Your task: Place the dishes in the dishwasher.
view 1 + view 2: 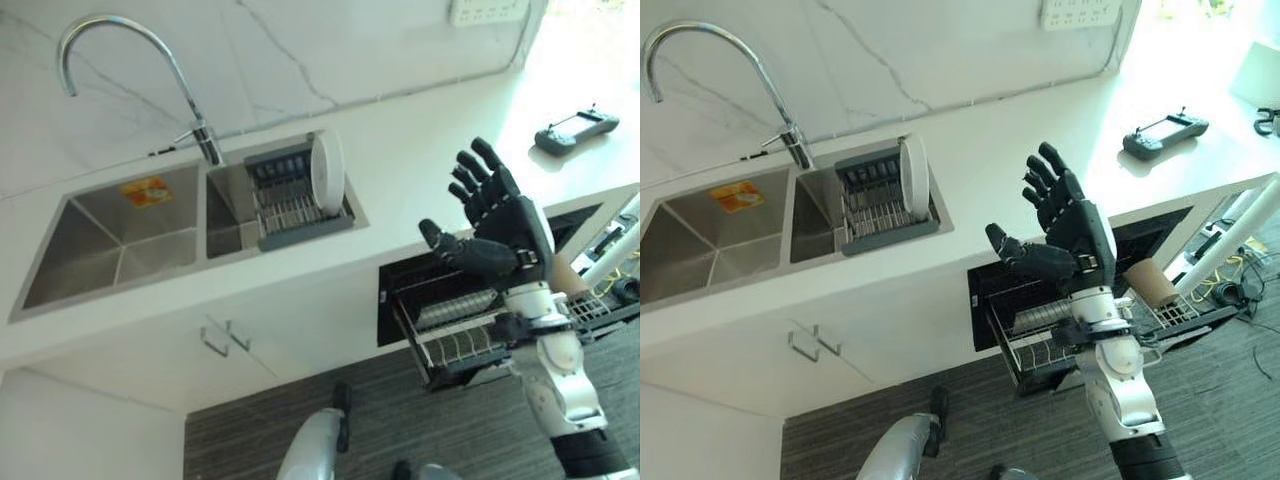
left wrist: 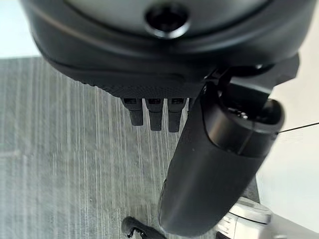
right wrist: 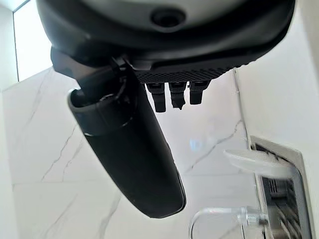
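Right hand (image 1: 1065,225) is raised w/ fingers spread, grasping nothing, above the pulled-out wire dishwasher rack (image 1: 1040,345), prob. heading left to the round white plate (image 1: 327,171) upright in the grey sink drainer (image 1: 290,200); left hand (image 2: 164,59) hangs relaxed near the floor.

The right robot hand (image 3: 164,45) fills the near part of the view, its thick dark thumb (image 3: 134,159) standing out long and straight beside a short row of straight fingers (image 3: 172,94); it holds nothing. Past them lies a white marble wall (image 3: 55,164) with grey veins. A white plate (image 3: 254,162) stands on edge in a dark dish rack (image 3: 279,194), and a curved chrome tap (image 3: 224,216) shows near it.
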### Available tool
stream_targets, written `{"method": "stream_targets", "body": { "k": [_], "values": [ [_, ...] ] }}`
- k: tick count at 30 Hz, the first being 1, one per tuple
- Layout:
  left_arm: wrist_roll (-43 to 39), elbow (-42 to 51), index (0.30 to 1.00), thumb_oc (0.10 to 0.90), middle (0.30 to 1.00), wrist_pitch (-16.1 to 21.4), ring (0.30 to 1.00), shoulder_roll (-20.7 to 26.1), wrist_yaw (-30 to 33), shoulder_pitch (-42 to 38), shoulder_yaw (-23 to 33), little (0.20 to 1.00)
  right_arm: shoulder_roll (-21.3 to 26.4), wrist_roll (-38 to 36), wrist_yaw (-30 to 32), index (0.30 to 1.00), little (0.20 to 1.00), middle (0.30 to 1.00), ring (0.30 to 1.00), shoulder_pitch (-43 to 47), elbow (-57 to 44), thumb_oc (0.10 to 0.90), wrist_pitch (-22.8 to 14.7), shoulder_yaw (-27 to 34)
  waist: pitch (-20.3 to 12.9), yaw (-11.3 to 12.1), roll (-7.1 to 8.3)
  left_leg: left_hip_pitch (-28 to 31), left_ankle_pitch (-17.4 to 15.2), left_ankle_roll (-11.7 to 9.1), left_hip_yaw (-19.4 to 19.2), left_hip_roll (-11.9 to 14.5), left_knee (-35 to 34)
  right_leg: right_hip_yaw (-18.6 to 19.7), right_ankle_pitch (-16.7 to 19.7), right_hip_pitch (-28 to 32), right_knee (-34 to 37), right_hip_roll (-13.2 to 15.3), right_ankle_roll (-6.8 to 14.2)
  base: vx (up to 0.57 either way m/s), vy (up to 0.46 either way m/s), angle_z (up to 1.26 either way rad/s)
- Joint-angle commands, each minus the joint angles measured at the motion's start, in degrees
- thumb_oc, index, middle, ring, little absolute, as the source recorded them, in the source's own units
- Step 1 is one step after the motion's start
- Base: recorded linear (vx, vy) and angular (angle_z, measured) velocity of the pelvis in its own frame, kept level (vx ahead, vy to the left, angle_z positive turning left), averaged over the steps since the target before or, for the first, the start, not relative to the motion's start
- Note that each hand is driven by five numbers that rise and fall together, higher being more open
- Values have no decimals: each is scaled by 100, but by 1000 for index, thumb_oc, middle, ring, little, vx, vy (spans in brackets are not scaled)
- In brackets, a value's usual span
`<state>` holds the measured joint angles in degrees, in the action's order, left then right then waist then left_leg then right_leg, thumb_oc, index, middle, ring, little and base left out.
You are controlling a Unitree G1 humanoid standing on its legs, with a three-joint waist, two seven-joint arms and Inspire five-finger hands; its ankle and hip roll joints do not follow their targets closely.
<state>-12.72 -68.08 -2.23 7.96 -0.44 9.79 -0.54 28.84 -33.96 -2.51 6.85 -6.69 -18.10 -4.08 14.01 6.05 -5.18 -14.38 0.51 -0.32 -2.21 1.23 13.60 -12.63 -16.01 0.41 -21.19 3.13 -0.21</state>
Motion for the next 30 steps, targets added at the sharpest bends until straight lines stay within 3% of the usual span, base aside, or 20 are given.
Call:
{"method": "stream_targets", "body": {
  "k": [1,11,21,30],
  "values": [
    [35,75,900,800,900,71,900,349,138,-137,-159,900,-41,-100,12,900,900,900,900,478,-653,800,-361,206,-379,22,291,-36,-978,48,77,-45,358,-278,-312,436,401,150,304,101,45,-19],
    [264,-126,900,800,900,38,900,410,235,-242,-259,900,-14,58,533,900,900,900,900,923,-536,800,-92,140,-442,287,458,-8,-1065,79,166,-120,358,-504,-326,409,401,333,373,78,20,2],
    [470,-141,900,800,900,105,900,510,105,-222,-351,900,-151,-109,1041,900,900,900,900,1689,-181,800,136,-144,-427,577,450,-62,-1021,56,340,-202,358,-698,-256,257,401,476,423,58,27,8],
    [547,-61,900,800,900,108,900,591,36,-241,-478,900,-216,-156,1462,900,900,900,900,2035,90,800,266,-205,-386,668,488,-62,-1017,53,390,-215,358,-780,-251,260,401,515,422,63,7,1]
  ]
}}
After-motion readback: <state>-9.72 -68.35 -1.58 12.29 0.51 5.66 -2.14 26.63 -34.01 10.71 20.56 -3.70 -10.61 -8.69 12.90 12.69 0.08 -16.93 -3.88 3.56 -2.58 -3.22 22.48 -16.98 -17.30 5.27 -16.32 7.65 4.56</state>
